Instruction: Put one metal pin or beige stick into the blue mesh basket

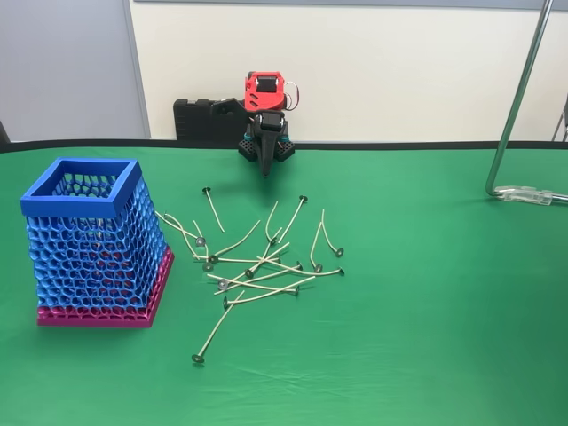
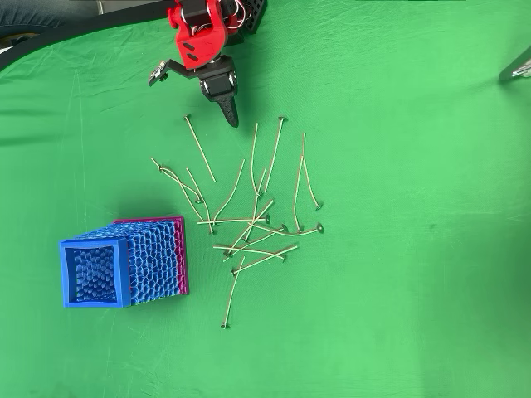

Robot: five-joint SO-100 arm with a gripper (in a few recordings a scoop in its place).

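In the middle of the green table (image 1: 426, 355), your beige sticks (image 1: 266, 266) lie loose and crossing in a scatter; one lies apart toward the near edge (image 1: 216, 330). The blue mesh basket (image 1: 84, 200) stands upright beside them, nearer the left edge in the fixed view, apparently empty. Your hand (image 2: 231, 118) hangs at the far edge, clenched on nothing. No stick is picked yet: I judge you must release the fingers and reach down to a lone stick. No writing is readable.

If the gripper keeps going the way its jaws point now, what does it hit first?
Likely the bare green cloth just ahead of the gripper. The nearest beige stick lies slightly to the side in the overhead view; depth is unclear.
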